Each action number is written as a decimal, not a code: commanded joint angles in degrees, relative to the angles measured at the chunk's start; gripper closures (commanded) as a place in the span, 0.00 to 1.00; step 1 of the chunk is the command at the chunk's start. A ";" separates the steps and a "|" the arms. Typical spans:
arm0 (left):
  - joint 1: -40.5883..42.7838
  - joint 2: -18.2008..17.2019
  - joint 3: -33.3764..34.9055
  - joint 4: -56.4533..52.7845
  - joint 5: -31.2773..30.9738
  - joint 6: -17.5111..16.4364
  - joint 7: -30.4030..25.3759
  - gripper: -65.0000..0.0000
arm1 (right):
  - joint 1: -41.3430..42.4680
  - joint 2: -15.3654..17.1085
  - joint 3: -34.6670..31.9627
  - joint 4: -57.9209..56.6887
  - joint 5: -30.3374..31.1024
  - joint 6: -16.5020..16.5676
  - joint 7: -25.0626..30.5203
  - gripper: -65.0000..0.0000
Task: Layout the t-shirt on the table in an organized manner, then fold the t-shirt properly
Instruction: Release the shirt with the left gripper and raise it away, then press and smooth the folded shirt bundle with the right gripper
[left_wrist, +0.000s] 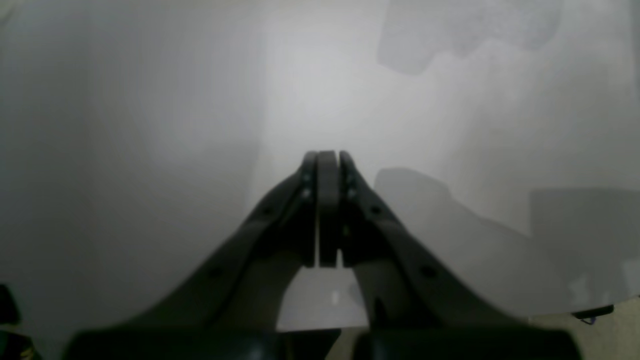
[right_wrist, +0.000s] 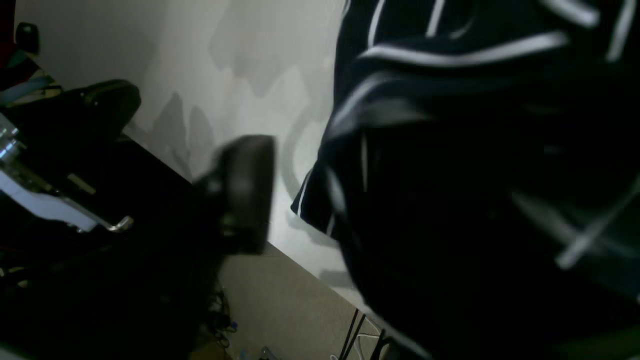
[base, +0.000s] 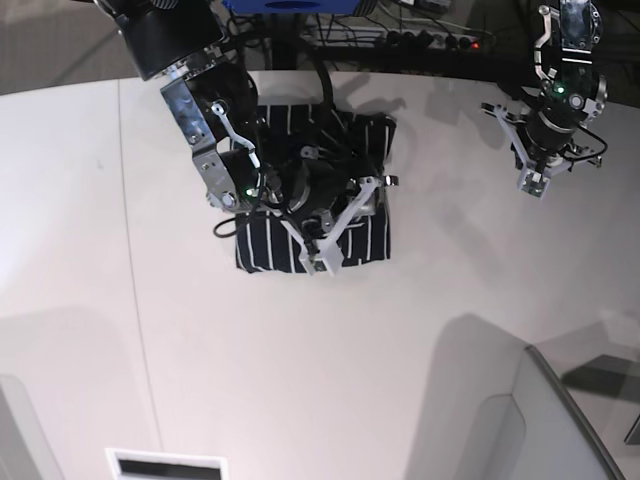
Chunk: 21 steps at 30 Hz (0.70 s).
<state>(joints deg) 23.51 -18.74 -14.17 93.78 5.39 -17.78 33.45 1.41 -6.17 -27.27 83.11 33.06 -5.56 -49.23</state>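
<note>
Item: t-shirt (base: 270, 245), dark navy with thin white stripes. Lies on the table (base: 400, 350), toward its far edge and left of centre in the base view. Folded into a compact, roughly rectangular bundle; long axis runs from the far edge toward the near side, tilted slightly. Stripes on the near flap run near-to-far. Which end holds the collar cannot be told, since the right arm covers the middle of the bundle.

Item: right hand (base: 325, 245). Positioned directly over the t-shirt's near half, pointing down and toward the near side. In the right wrist view one dark finger (right_wrist: 245, 192) stands clear of the cloth to its left, with bare table between finger and fabric; the other finger is lost against the dark cloth (right_wrist: 450, 150). Jaws appear parted; no fabric is seen pinched between them.

Item: left hand (left_wrist: 327, 210). Held well apart from the t-shirt, over bare table near the far right corner in the base view. Fingers pressed flat together, nothing between them.

Item: table. White, glossy, with a thin seam line (base: 135, 280) running near-to-far on the left.
</note>
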 joint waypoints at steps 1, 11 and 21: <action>-0.08 -0.82 -0.55 0.68 0.02 0.59 -0.79 1.00 | 1.18 -0.46 -1.09 1.06 1.10 0.33 0.66 0.44; 0.98 -2.31 -6.79 0.68 -0.51 0.59 -0.70 1.00 | 5.32 1.91 -13.66 1.77 1.18 0.33 0.66 0.42; 4.40 -2.49 -17.25 -7.05 -0.51 0.51 -9.94 1.00 | -2.07 11.32 -6.27 19.88 1.45 -11.36 1.19 0.58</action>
<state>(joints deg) 27.73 -20.34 -31.03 85.84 5.08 -18.00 24.34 -1.63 5.65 -33.67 101.86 33.82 -17.37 -49.12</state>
